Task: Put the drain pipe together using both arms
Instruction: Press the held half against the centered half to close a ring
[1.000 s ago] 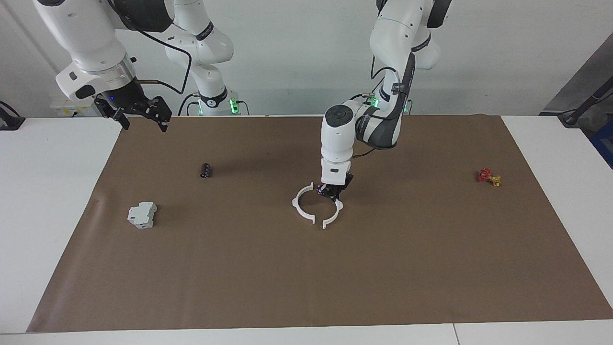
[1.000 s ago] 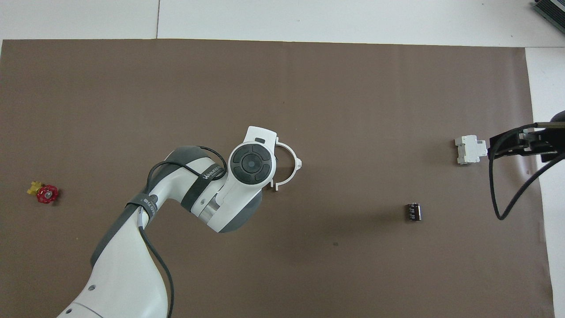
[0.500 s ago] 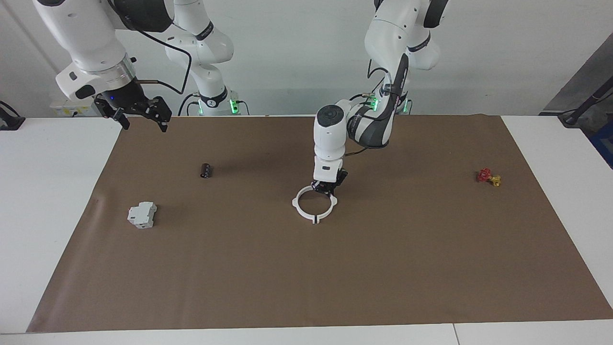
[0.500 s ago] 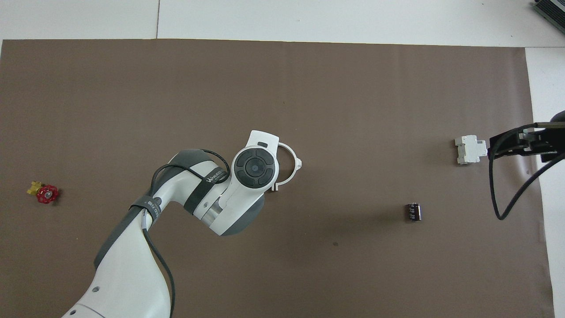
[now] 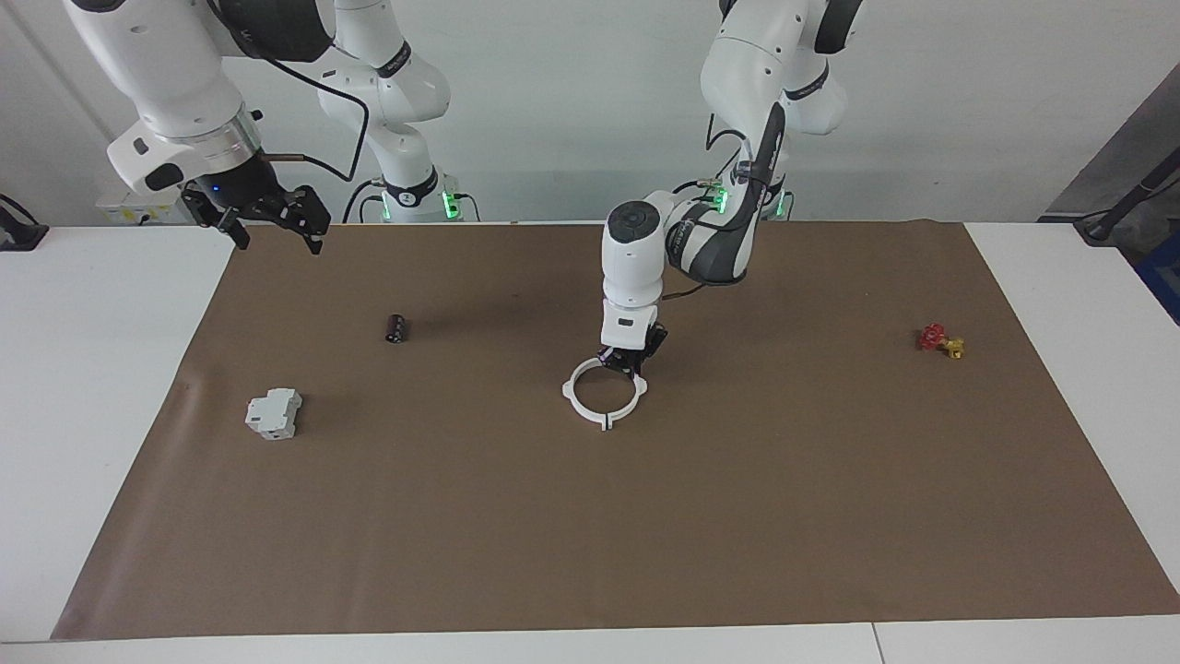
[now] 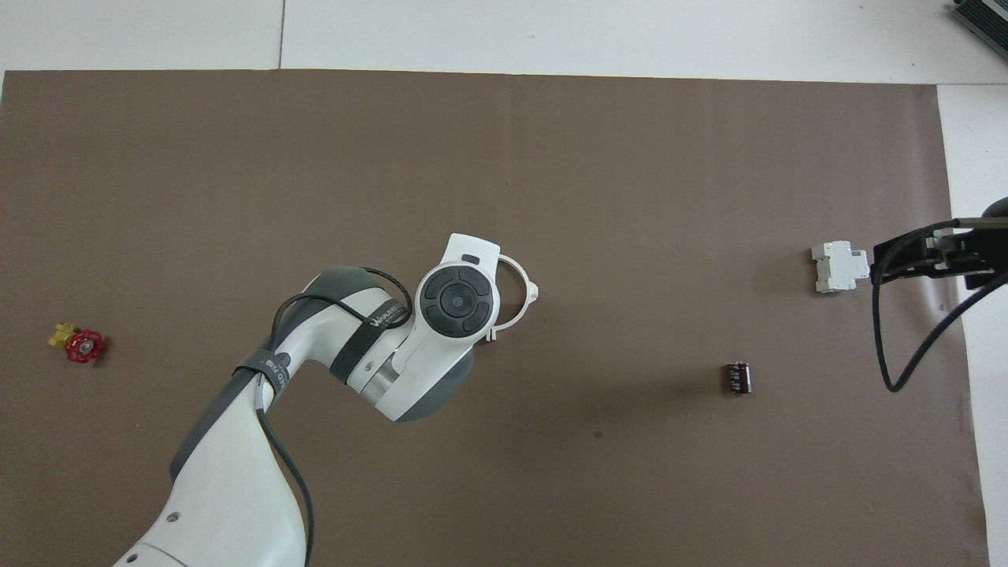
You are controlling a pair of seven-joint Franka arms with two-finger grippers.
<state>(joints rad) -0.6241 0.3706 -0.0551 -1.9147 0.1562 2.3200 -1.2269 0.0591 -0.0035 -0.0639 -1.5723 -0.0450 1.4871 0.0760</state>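
Half-rings now joined: 1 drain pipe [image 5: 604,397]; left claw [image 5: 627,361] clamped, seemingly on rim; right claw [image 5: 267,217] wide.

Drain pipe [image 5: 604,395]: two thin white half-rings, closed into one ring, flat on brown mat mid-counter. Small tabs stick outward at rim; seam tabs meet at edge farthest from robots. In overhead view, ring [image 6: 521,295] partly hidden under arm.
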